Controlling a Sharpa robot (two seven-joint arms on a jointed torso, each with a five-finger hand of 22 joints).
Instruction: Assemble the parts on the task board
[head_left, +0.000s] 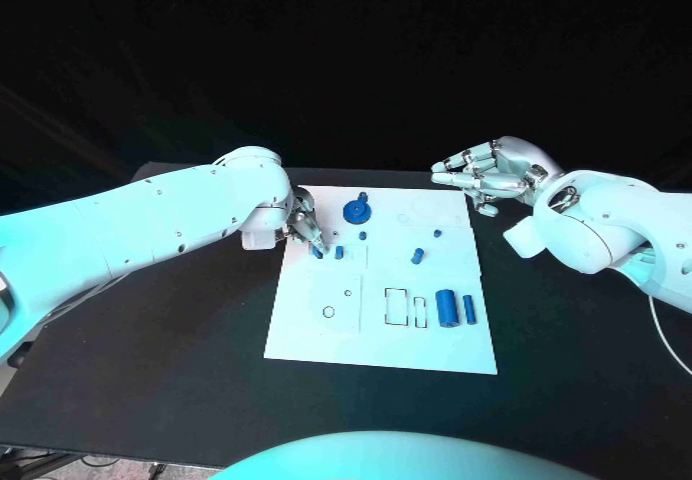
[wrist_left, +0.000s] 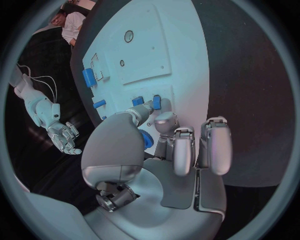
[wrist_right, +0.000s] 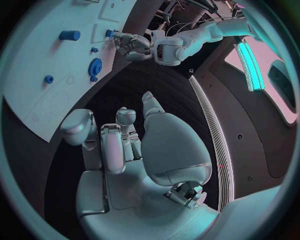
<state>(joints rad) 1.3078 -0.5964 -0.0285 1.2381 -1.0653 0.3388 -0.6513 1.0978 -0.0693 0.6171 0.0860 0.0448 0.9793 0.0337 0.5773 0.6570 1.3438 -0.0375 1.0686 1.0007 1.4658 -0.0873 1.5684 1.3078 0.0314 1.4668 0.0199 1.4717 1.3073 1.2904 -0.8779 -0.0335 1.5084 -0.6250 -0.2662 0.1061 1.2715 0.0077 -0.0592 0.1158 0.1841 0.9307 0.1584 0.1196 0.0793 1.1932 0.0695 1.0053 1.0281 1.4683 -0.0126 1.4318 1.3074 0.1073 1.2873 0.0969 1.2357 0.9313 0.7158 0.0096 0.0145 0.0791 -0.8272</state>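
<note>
Left hand (head_left: 300, 225) reaches onto the white task board (head_left: 317, 330), fingertips touching a small blue peg (head_left: 317, 252), seemingly to set it down. Right hand (head_left: 490, 172) hovers empty, fingers spread, beyond the board's far corner.

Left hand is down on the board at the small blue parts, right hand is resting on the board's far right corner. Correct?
Not quite. The right hand is raised off the task board, empty, fingers apart, beyond its far right corner, as the head view shows. The left hand is down at the small blue parts.

Dim, teal-lit scene; dark surroundings, wrist views bend strongly at edges.
</note>
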